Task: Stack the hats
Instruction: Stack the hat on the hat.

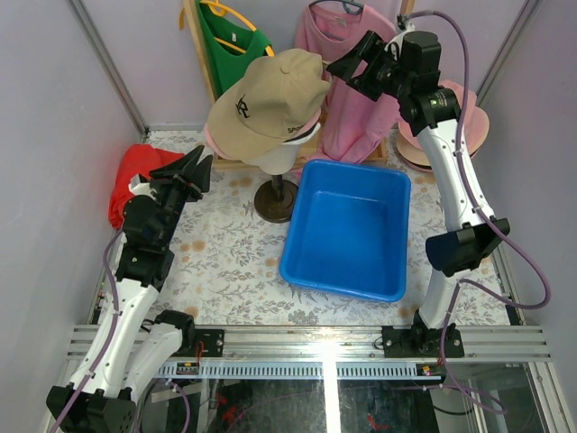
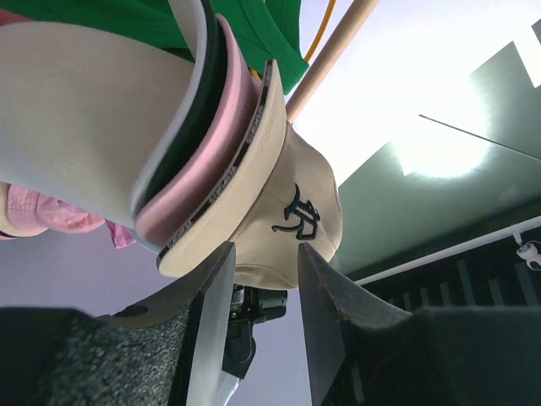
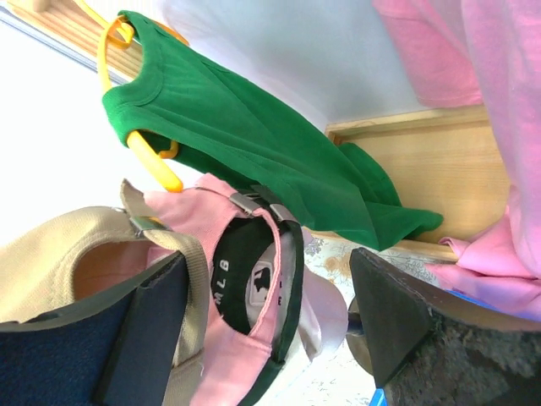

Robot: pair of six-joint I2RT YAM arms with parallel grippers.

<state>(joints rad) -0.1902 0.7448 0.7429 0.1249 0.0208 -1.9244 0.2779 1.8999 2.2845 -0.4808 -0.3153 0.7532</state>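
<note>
Right pincer (image 1: 350, 77), raised high beside the tan cap (image 1: 266, 104), gapes empty; left pincer (image 1: 200, 167), also high, stands parted, empty.

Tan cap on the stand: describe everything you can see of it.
The tan cap is a soft, cotton-looking baseball cap with a black stitched logo on the front, small dark lettering on its side and a back strap with a metal buckle. It sits topmost on a stack of caps, directly over a pink cap, on the white head, with its curved brim tilted toward the left arm. The left hand and right hand are open, and neither grips it.
</note>
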